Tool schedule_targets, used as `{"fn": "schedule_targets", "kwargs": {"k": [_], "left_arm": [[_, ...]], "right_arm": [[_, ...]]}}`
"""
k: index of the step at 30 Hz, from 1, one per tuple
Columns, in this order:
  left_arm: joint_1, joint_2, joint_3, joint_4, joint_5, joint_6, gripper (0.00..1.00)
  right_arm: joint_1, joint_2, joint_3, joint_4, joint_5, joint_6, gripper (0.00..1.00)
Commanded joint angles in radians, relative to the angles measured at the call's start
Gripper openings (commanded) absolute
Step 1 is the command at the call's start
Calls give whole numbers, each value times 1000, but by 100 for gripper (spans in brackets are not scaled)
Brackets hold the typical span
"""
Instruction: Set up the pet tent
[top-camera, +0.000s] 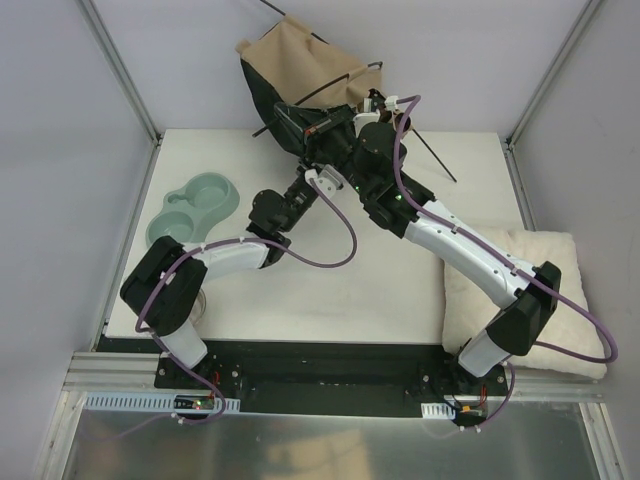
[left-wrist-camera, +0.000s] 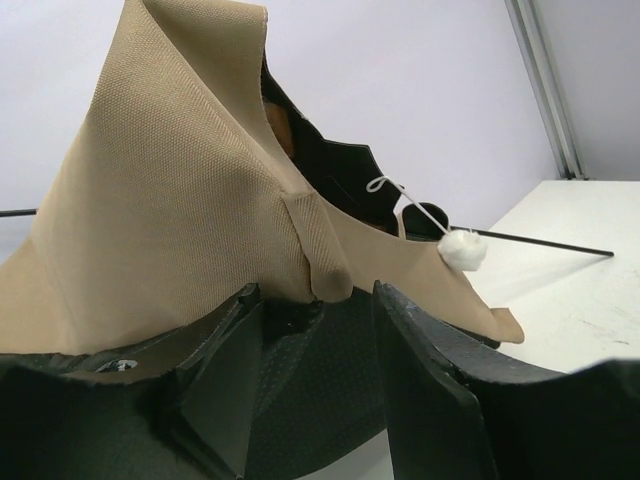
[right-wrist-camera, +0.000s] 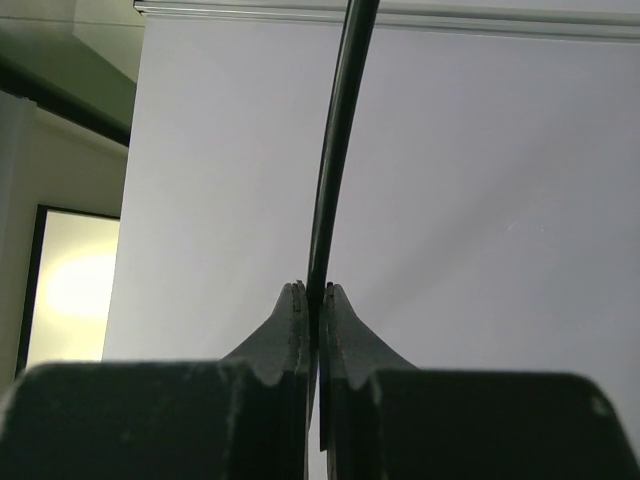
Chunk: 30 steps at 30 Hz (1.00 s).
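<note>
Left tool (left-wrist-camera: 315, 290): partly open; the black lining of the pet tent (top-camera: 300, 60) lies between the fingers (left-wrist-camera: 430, 390); a grip on it cannot be confirmed.
Right tool (right-wrist-camera: 315, 295): fully closed, a thin black pole (right-wrist-camera: 335, 150) pinched between the tips and rising upward in a slight bend.
Pet tent: held up over the middle of the far edge of the table (top-camera: 380, 290), tan fabric uppermost.
Pom-pom (left-wrist-camera: 462, 248): hung on a white cord beside the tan flap.
Edges: a green double bowl (top-camera: 195, 205) is placed at the left edge; a cream cushion (top-camera: 540, 290) at the right edge.
Room: bare tabletop is seen between bowl and cushion, toward the near edge.
</note>
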Motion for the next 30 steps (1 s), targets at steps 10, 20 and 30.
{"fn": "schedule_targets", "kwargs": {"k": [10,20,30], "left_arm": [[-5,28,73,106,-51,40,16],[-3,-18,39,97,-68,-22,0],[43,-131,-102,66,-43,-222,0]], "right_arm": [[-10,-10,39,0,-22,-7,0],[-20,-18,28,9,-25,-13,0],[-51,-61,-41,75,-23,-11,0]]}}
